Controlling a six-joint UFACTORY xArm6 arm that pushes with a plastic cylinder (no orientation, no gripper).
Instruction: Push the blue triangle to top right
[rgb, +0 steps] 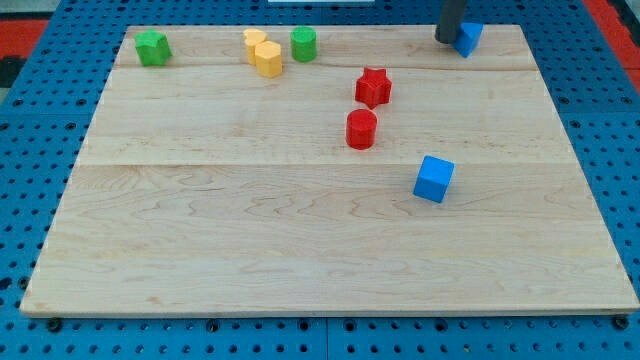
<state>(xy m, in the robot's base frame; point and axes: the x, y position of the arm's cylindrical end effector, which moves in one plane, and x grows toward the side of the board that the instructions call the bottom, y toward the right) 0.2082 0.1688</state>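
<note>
The blue triangle (469, 38) lies near the top right corner of the wooden board (300, 240). My tip (445, 40) stands right against the triangle's left side, at the view's top. The rod rises out of the frame above it and hides part of the triangle's left edge.
A blue cube (434, 179) sits right of centre. A red star (373, 87) and a red cylinder (361, 129) lie near the middle top. A green block (153, 47), two yellow blocks (263, 53) and a green cylinder (303, 44) line the top left edge.
</note>
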